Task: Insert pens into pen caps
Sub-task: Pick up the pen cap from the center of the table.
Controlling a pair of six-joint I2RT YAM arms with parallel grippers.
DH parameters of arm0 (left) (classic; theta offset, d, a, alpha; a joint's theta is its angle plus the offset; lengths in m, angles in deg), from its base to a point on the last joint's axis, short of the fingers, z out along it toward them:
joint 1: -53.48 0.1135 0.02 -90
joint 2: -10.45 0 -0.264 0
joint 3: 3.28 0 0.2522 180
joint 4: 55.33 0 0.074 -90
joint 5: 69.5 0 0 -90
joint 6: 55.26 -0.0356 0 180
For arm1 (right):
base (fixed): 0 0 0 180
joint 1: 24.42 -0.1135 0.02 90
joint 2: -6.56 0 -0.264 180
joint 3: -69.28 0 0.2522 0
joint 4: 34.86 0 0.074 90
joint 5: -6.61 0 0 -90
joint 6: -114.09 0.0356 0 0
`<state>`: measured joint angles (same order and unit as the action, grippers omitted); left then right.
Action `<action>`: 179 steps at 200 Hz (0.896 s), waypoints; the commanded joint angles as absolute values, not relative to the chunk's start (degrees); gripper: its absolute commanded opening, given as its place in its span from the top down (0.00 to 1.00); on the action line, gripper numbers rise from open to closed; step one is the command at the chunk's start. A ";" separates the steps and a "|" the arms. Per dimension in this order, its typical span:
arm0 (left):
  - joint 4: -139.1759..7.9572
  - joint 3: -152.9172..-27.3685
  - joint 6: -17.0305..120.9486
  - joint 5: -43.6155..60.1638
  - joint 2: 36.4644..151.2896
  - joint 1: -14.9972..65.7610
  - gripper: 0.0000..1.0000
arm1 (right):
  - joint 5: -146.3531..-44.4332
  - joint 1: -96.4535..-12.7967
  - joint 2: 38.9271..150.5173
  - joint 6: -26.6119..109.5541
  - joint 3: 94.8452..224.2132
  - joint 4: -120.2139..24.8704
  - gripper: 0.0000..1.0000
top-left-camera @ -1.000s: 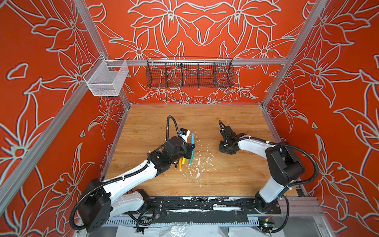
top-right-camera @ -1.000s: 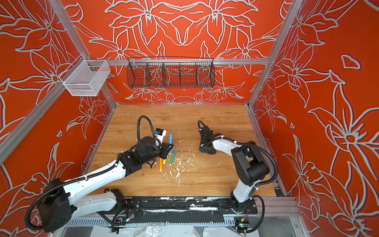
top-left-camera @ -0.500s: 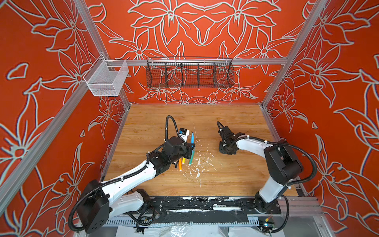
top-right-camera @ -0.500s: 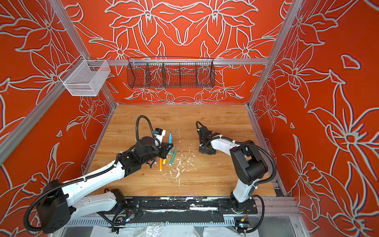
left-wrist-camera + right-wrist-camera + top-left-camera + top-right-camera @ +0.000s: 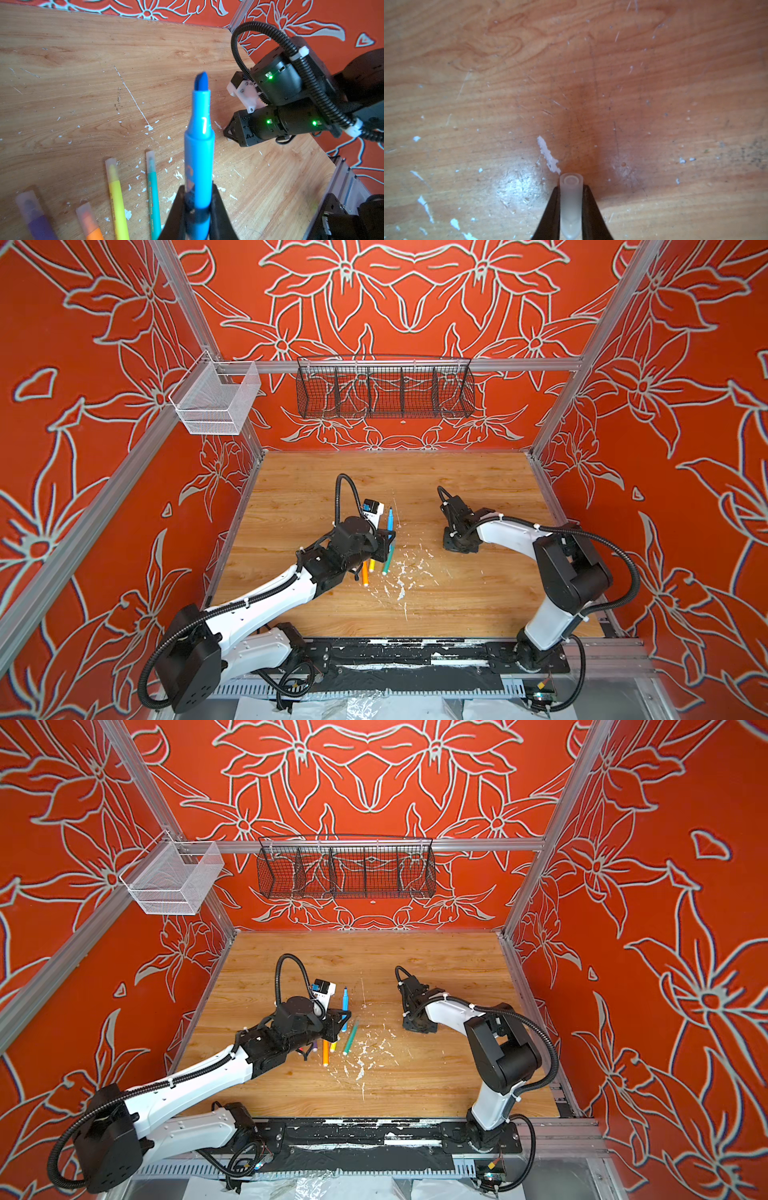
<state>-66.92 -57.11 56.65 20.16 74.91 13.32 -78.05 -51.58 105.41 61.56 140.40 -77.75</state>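
Note:
A blue pen (image 5: 199, 149) with its bare felt tip pointing away stands in my left gripper (image 5: 197, 195), which is shut on the barrel; it shows in both top views (image 5: 390, 520) (image 5: 345, 1002). Close over the wood, my right gripper (image 5: 571, 188) is shut on a translucent pen cap (image 5: 571, 199), whose open end faces away from the fingers. Below the left gripper (image 5: 388, 541) lie purple (image 5: 39, 224), orange (image 5: 91, 226), yellow (image 5: 116, 197) and green (image 5: 152, 193) pens, each with a cap on. The right gripper (image 5: 455, 545) is to the right of them.
White paint flecks (image 5: 401, 576) are scattered over the wooden table (image 5: 478, 597) between the arms. A black wire basket (image 5: 384, 387) hangs on the back wall and a white mesh basket (image 5: 216, 400) on the left rail. The right arm's wrist (image 5: 276, 97) is well to the right of the blue pen's tip.
My right gripper has closed on the pen cap and shifted slightly to the left. The left arm with the blue pen has barely moved.

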 commanded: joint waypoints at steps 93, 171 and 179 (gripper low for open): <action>-64.36 -58.40 57.34 13.04 75.49 13.40 1.00 | -81.35 -52.68 86.17 68.13 131.11 -80.55 0.84; -60.62 -57.30 58.91 8.01 76.11 13.40 1.00 | -85.16 -55.01 76.27 78.15 121.89 -53.69 0.83; -60.33 -57.37 58.92 7.47 76.15 13.40 1.00 | -85.00 -55.29 76.51 77.77 123.21 -53.38 0.83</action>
<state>-63.27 -57.11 58.20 10.44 75.81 13.32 -84.34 -54.07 76.12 75.42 118.85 -60.37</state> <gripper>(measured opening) 0.144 0.180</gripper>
